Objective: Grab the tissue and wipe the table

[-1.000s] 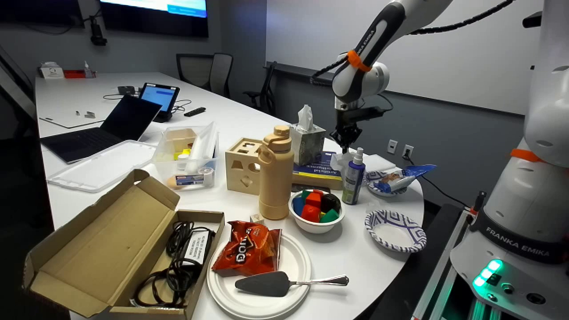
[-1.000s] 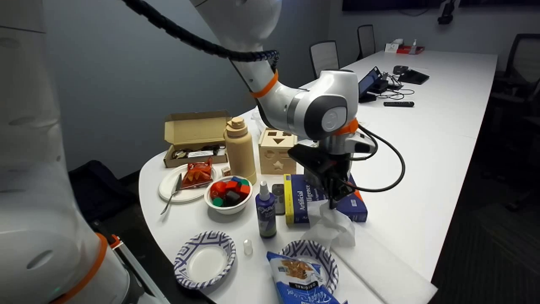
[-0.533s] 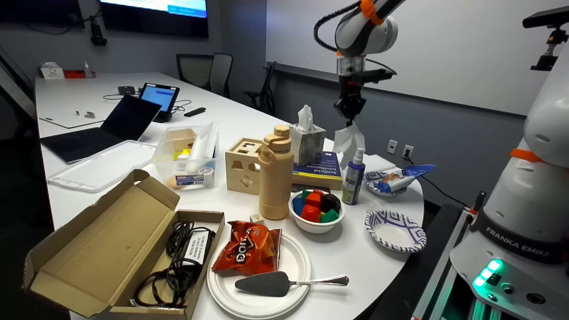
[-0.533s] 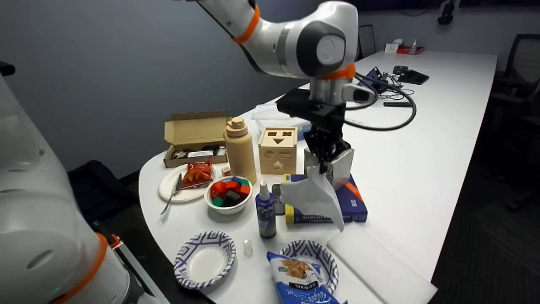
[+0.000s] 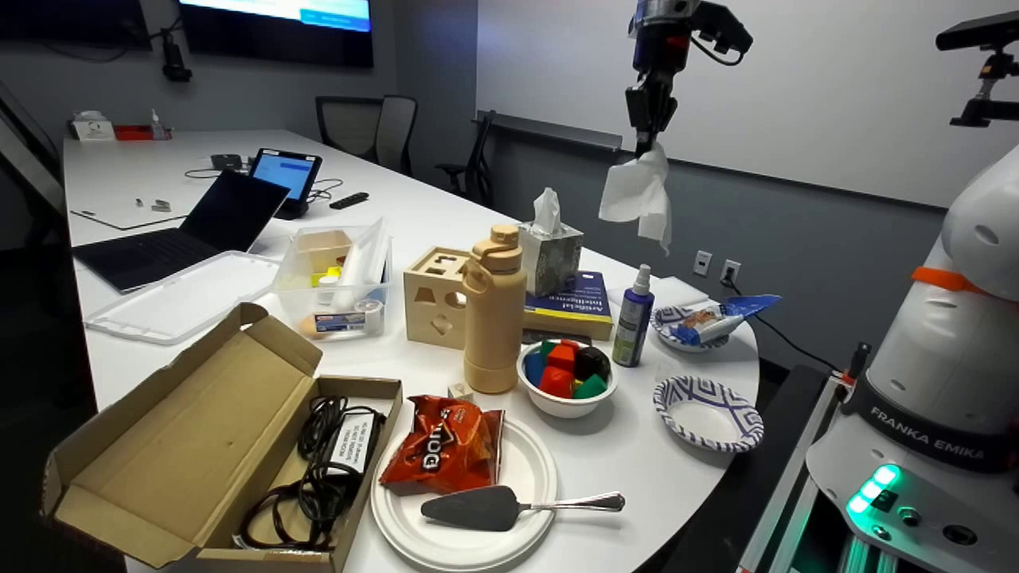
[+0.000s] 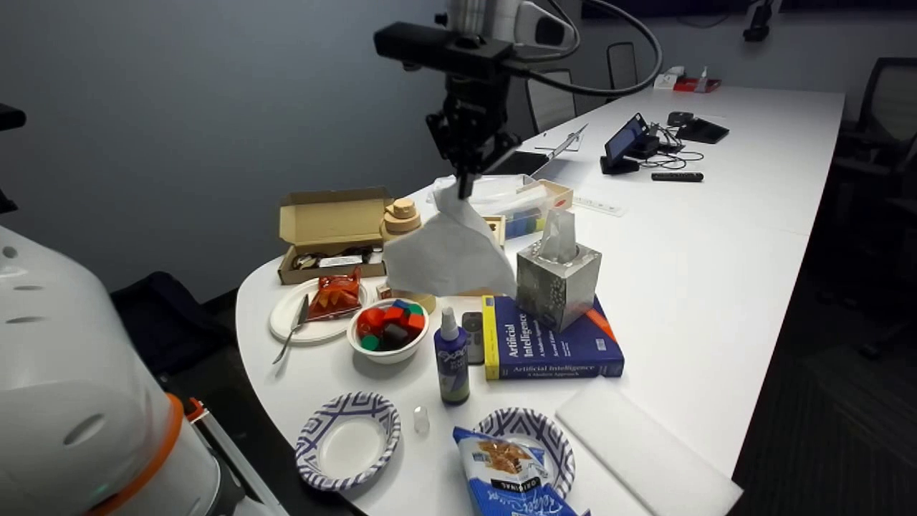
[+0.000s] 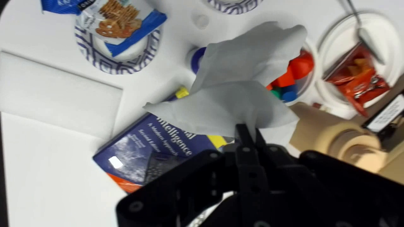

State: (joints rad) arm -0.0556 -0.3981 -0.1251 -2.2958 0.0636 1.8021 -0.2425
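Observation:
My gripper (image 5: 643,147) is shut on a corner of the white tissue (image 5: 637,191), high above the table (image 5: 621,465). In an exterior view the gripper (image 6: 466,185) holds the tissue (image 6: 451,251) hanging spread out and well clear of the table top (image 6: 716,287). In the wrist view the fingertips (image 7: 251,132) pinch the tissue (image 7: 230,101), which fans out ahead of them. There it hides part of the book, the spray bottle and the block bowl. The table's glossy white top is crowded at this rounded end.
A tissue box (image 6: 559,287) stands on a blue book (image 6: 551,351). Near them are a spray bottle (image 6: 452,365), a tall tan bottle (image 5: 493,318), a block bowl (image 5: 567,406), patterned plates (image 6: 349,444), a blue snack bag (image 6: 512,476) and a white slab (image 6: 648,448).
My gripper has risen from low beside the book, lifting the tissue off the slab area. The tissue, bunched before, now hangs freely in the air. The other objects have not moved.

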